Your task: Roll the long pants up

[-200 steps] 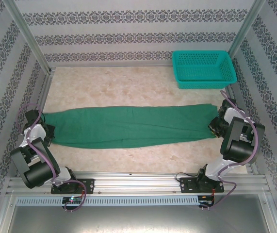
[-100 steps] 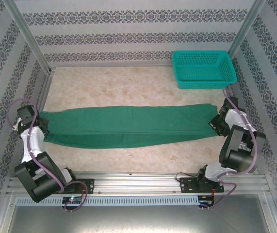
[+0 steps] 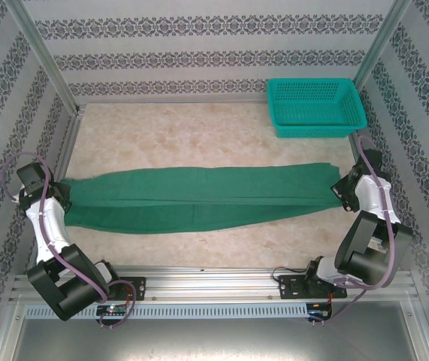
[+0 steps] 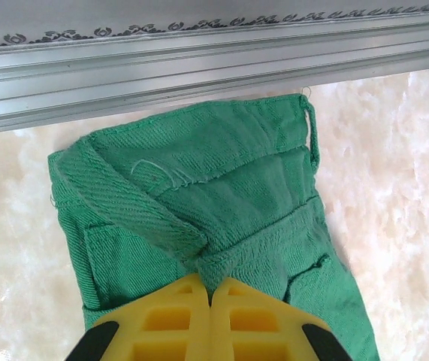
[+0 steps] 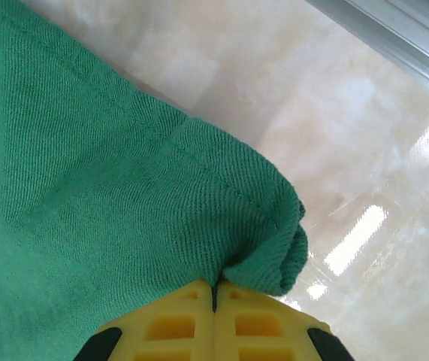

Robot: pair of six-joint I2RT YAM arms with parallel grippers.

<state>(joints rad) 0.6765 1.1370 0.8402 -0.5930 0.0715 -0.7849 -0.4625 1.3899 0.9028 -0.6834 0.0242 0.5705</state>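
left gripper (image 4: 212,287), right gripper (image 5: 214,287) — clamped on long pants (image 3: 199,197) | pinched edges hidden

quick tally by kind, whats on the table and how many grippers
green pants: 1
teal basket: 1
grippers: 2, the left gripper and the right gripper, each shut on one end of the green pants
total: 4
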